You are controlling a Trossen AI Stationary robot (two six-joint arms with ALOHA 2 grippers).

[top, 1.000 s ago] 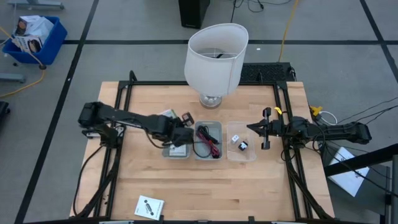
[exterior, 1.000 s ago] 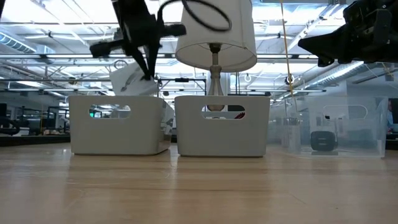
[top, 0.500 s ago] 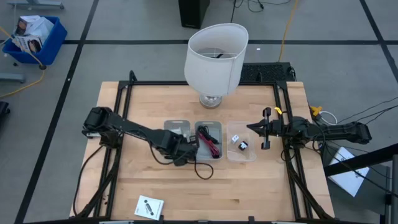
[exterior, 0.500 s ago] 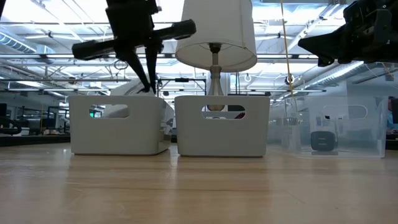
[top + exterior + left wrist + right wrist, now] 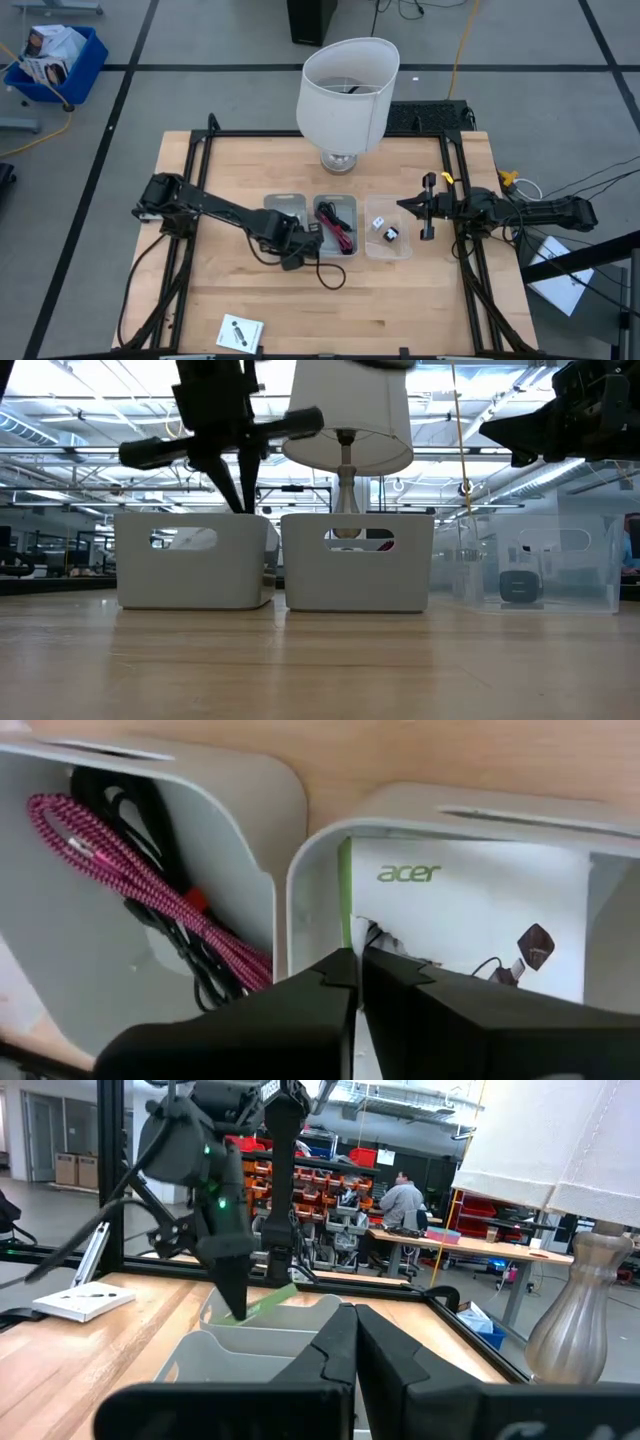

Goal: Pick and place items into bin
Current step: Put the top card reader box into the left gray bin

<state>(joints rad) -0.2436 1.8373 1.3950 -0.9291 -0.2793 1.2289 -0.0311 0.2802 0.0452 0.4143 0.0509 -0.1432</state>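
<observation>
Left gripper [image 5: 303, 243] over the near edge of the left bin [image 5: 271, 204], fingers [image 5: 320, 982] pinching the edge of a white packet [image 5: 470, 915] marked "acer" held tilted, partly in that bin. Seen from table height, the same gripper [image 5: 236, 485] hanging tips-down above the left bin's [image 5: 192, 560] rim. From the right wrist, left gripper [image 5: 232, 1290] dipping toward the bin with a green-edged card at its tips.

Middle bin [image 5: 346, 205] just beside the left one, walls nearly touching; red cable [image 5: 130, 855] and black cable [image 5: 195, 965] coiled together inside. A loop of black cable [image 5: 328, 273] also trailing from the left arm.

Clear bin [image 5: 404, 250] on the right of the row, holding a tiny white-and-black block [image 5: 378, 223] and a small dark piece [image 5: 391, 236] just beside it.

Another white packet [image 5: 240, 333] flat near the table's front edge, well apart from the bins.

Right gripper [image 5: 403, 206] waiting above the table just right of the clear bin, clenched and empty, fingers [image 5: 335, 1345] side by side.

Lamp [image 5: 347, 95] standing behind the middle bin.
</observation>
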